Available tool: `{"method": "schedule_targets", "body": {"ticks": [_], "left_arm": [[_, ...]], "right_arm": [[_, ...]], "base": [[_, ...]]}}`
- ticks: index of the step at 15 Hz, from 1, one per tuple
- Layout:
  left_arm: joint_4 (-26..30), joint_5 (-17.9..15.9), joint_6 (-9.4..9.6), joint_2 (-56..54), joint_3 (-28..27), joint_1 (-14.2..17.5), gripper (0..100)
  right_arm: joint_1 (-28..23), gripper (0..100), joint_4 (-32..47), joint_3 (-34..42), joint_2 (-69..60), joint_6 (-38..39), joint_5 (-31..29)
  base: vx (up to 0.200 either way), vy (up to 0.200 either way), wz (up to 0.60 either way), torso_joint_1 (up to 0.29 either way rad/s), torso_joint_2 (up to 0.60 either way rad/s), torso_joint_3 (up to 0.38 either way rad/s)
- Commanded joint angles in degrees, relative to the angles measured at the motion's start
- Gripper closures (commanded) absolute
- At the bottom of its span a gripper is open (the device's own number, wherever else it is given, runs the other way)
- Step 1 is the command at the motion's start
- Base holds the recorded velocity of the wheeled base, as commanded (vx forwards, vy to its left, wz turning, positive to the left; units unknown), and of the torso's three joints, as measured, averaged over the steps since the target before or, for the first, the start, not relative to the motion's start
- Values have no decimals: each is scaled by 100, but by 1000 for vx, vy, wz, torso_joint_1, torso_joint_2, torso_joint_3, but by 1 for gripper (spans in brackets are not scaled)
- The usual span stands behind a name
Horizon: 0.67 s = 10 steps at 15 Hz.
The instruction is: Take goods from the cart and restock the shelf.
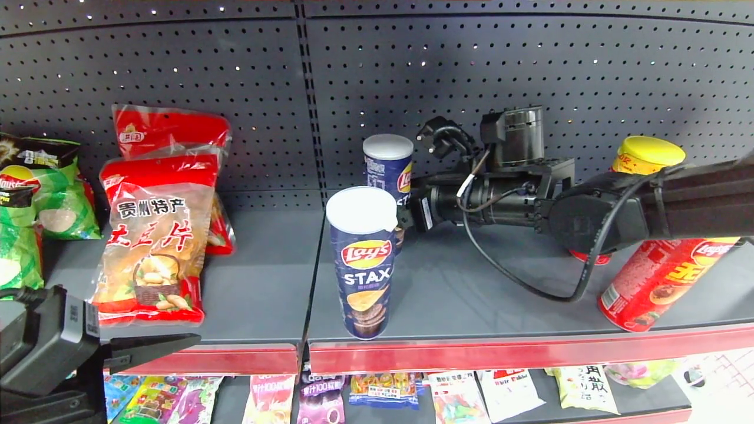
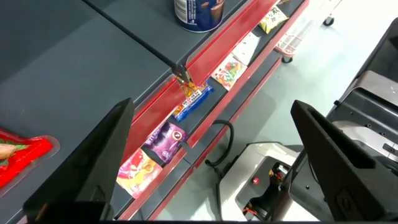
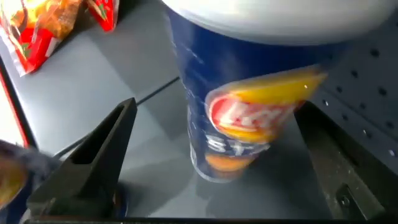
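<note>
The shelf (image 1: pixel 447 294) has a grey deck with a red front edge and a pegboard back. Two blue chip cans stand upright near its middle. The front blue can (image 1: pixel 362 265) stands close to the red edge, and the rear blue can (image 1: pixel 387 165) stands behind it, near the pegboard.

The right arm reaches in from the right, low over the deck. The right gripper (image 3: pixel 216 109) is spread wide around the rear blue can, with one finger on each side. A gap shows on both sides, so the fingers are not pressing on it.

The left gripper (image 2: pixel 211 109) hangs in front of the shelf at its left end, beside the red edge. Its fingers are also wide apart and hold nothing.

On the left of the deck two red snack bags (image 1: pixel 156 235) lean one behind the other, and green bags (image 1: pixel 29 212) sit farther left. On the right, a red can (image 1: pixel 654 288) is tilted near the front edge, and a yellow-lidded can (image 1: pixel 648 154) shows behind the arm. Small candy packets (image 1: pixel 383 388) lie on the shelf below.
</note>
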Motion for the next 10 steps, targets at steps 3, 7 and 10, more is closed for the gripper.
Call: {"method": "schedule_targets", "body": {"ticks": [3, 7, 10], "left_arm": [[-13, 18, -8, 148, -26, 9, 0], [-285, 221, -17, 834, -184, 9, 0], [-1138, 238, 27, 1730, -421, -17, 0]], "right_arm": [[0, 0, 1, 1099, -1118, 95, -230], [237, 0, -34, 2743, -2595, 350, -573], [439, 0, -25, 3788, -3834, 588, -907]], "base": [[0, 0, 0, 0, 0, 0], [0, 0, 0, 0, 0, 0], [0, 0, 0, 0, 0, 0]]}}
